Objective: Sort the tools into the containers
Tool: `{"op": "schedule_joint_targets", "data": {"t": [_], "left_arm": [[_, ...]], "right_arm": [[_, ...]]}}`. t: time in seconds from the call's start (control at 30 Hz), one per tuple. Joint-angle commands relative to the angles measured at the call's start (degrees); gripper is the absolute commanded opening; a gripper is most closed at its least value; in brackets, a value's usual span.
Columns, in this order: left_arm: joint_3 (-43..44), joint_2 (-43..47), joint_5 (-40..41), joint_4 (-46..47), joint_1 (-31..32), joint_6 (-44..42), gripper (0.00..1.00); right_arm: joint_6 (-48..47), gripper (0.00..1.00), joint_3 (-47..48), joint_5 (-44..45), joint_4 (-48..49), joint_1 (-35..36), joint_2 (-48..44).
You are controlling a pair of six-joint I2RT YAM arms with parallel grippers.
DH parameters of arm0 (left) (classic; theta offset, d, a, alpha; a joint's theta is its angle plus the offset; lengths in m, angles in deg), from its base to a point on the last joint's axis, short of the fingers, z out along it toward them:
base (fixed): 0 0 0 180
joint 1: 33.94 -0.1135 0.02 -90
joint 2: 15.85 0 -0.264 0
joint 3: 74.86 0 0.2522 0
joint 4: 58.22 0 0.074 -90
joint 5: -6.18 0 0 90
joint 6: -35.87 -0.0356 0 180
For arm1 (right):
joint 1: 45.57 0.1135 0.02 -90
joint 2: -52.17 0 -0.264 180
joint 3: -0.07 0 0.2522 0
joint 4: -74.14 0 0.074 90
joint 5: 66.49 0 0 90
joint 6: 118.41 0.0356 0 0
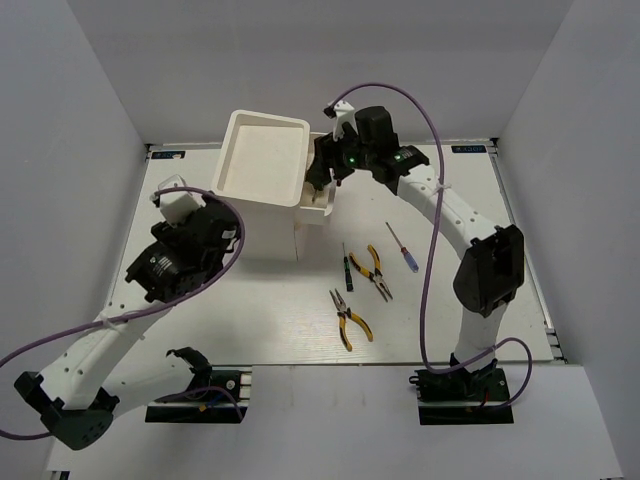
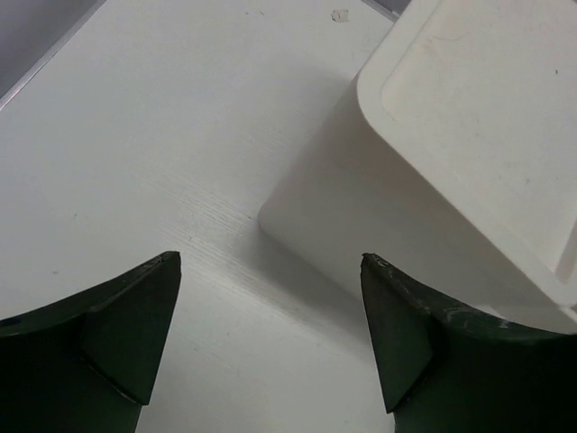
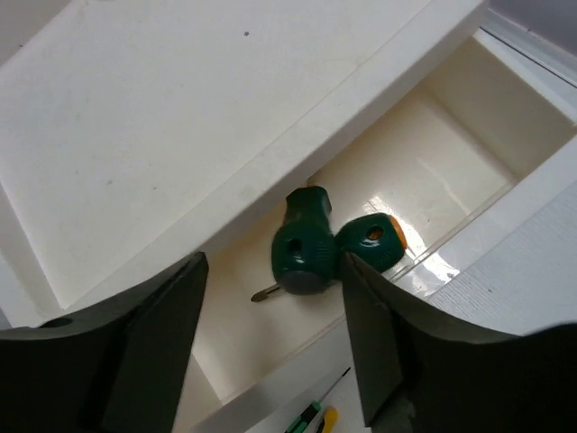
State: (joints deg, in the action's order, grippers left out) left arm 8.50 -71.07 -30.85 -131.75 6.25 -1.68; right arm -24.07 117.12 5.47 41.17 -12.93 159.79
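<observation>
**White table: a drop at the open drawer is wrapping up**

The right gripper is hovering with its jaws parted and empty. Directly beneath it, two stubby green screwdrivers are lying in the drawer. The left gripper is gaping too, gripping nothing, with the white box just off its right finger. The stubby pair looks sorted. Next, the right gripper is likely pulling back toward its base empty, leaving the pliers on the table.
</observation>
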Motion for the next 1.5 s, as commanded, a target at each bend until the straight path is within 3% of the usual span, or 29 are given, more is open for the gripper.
{"op": "schedule_joint_targets", "data": {"t": [0.0, 0.1, 0.13, 0.17, 0.2, 0.23, 0.37, 0.43, 0.47, 0.53, 0.63, 0.7, 0.83, 0.97, 1.1, 1.47], "left_arm": [[-0.35, -0.58, 0.65, 5.79, -2.91, -0.67, 0.9], [1.93, -1.99, -4.35, 12.29, -6.25, -6.37, 0.82], [3.24, -3.74, -6.11, 14.05, -7.13, -8.31, 0.73], [6.48, -4.97, -9.69, 16.94, -8.79, -10.41, 0.68], [8.51, -6.38, -11.38, 17.66, -9.68, -14.09, 0.62], [10.53, -9.96, -13.4, 18.63, -10.64, -16.21, 0.55], [25.18, -19.37, -23.15, 15.05, -18.19, -21.42, 0.46], [27.68, -23.69, -27.46, 14.06, -24.6, -22.91, 0.45], [29.08, -24.57, -31.31, 14.06, -26.72, -22.91, 0.45], [30.32, -27.73, -37.11, 13.45, -33.22, -22.31, 0.42], [27.89, -30.11, -45.72, 15.18, -40.5, -21.77, 0.34], [25.77, -31.16, -50.57, 17.74, -43.25, -21.77, 0.29], [22.08, -35.04, -61.73, 22.93, -46.07, -21.24, 0.2], [19.79, -36.45, -68.07, 26.36, -46.07, -22.47, 0.17], [18.73, -38.55, -77.64, 28.57, -46.07, -25.72, 0.16], [13.72, -36.98, -84.78, 27.16, -44.84, -30.3, 0.16]], "right_arm": [[-0.21, 0.64, -0.54, -1.82, 3.81, -0.73, -5.9], [-0.82, 0.46, -4.04, -1.3, 5.4, -1.52, -9.33], [-0.91, 0.22, -4.84, -0.95, 5.58, -1.79, -11.0], [-1.43, 0.07, -6.59, -0.59, 6.1, -1.97, -12.59], [-1.53, 0.0, -8.43, 0.63, 6.19, -2.67, -13.3], [-2.31, 0.0, -9.67, 1.34, 6.19, -3.02, -14.7], [-3.99, 0.03, -14.95, 2.84, 3.92, -5.31, -16.47], [-6.01, 0.3, -16.88, 2.93, 2.68, -6.53, -16.73], [-6.36, 0.39, -17.76, 2.93, 2.42, -6.89, -16.65], [-7.41, 0.42, -17.42, 2.14, -0.74, -7.76, -15.25], [-7.59, 0.3, -17.24, 1.61, -2.16, -8.47, -12.43], [-8.29, 0.13, -16.8, 0.82, -2.07, -8.65, -9.81], [-8.03, 0.02, -11.98, -3.04, -2.68, -8.65, -5.14], [-6.1, 0.01, -3.9, -11.89, -3.74, -7.95, 1.45], [-4.78, 0.0, 1.82, -15.09, -3.39, -7.16, 5.15], [-3.2, 0.0, 11.58, -19.22, -5.15, -4.87, 11.3]]}}
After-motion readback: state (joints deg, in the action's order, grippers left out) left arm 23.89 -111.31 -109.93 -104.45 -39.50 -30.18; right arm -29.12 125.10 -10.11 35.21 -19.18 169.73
